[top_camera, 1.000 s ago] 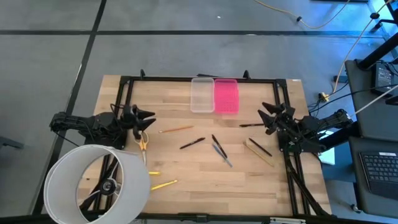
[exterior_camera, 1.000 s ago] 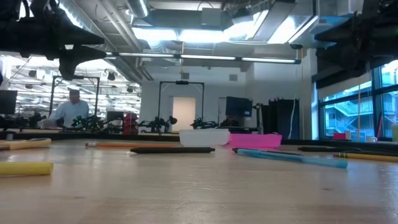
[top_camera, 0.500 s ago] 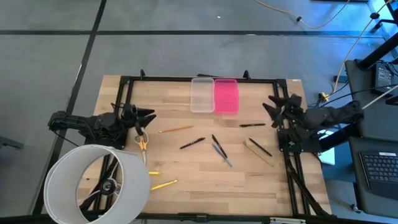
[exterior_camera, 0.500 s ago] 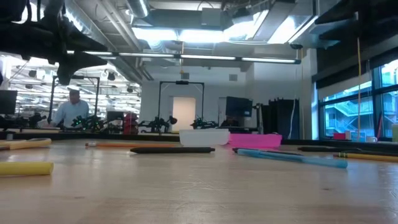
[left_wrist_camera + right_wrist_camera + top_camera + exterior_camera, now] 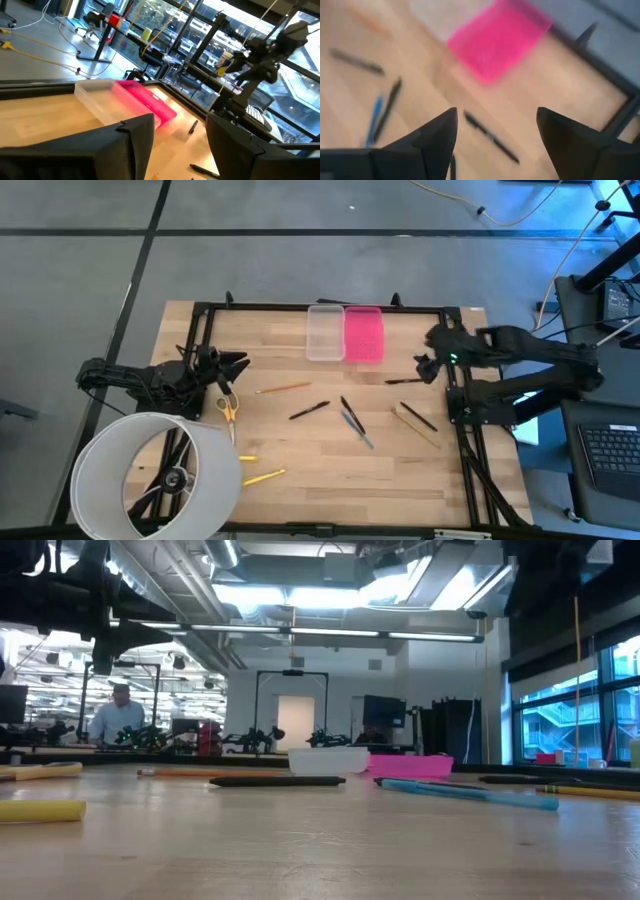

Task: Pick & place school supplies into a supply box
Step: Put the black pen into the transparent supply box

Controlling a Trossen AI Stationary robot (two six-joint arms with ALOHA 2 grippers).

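Our right gripper (image 5: 424, 367) hangs with fingers spread wide above a black pen (image 5: 404, 381), near the pink lid (image 5: 363, 334). Our left gripper (image 5: 236, 366), fingers parted and empty, waits over the scissors (image 5: 228, 408).

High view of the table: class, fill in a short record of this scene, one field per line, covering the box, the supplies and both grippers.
Supply box: clear tray with pink lid beside it, at the table's far edge
In the box: nothing visible
Supplies on table: scissors, pencils, pens and yellow markers
Left gripper: open, holding nothing, near the scissors
Right gripper: open, holding nothing, over a black pen
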